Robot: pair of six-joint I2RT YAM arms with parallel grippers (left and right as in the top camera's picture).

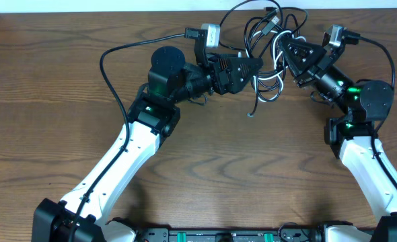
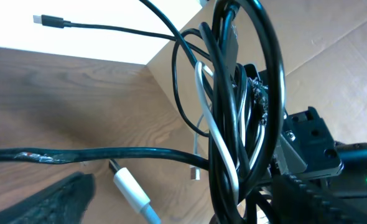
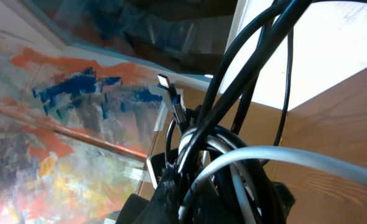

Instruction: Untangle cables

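The cables (image 1: 271,37) are a tangle of thin black cords and one white cord (image 1: 274,86), held up between my two grippers at the far middle of the table. My right gripper (image 1: 291,52) is shut on the bundle; in the right wrist view the black and white cords (image 3: 246,155) fill the gap between its fingers (image 3: 230,196). My left gripper (image 1: 255,67) is open. In the left wrist view the bundle (image 2: 233,124) hangs by its right finger, and the gap between the fingers (image 2: 186,190) holds a white plug (image 2: 130,190).
A loose black plug end (image 2: 46,20) sticks out to the far left of the tangle. A thick black arm cable (image 1: 111,74) loops over the table by the left arm. The wooden table's (image 1: 50,121) far edge meets a white wall just behind the tangle.
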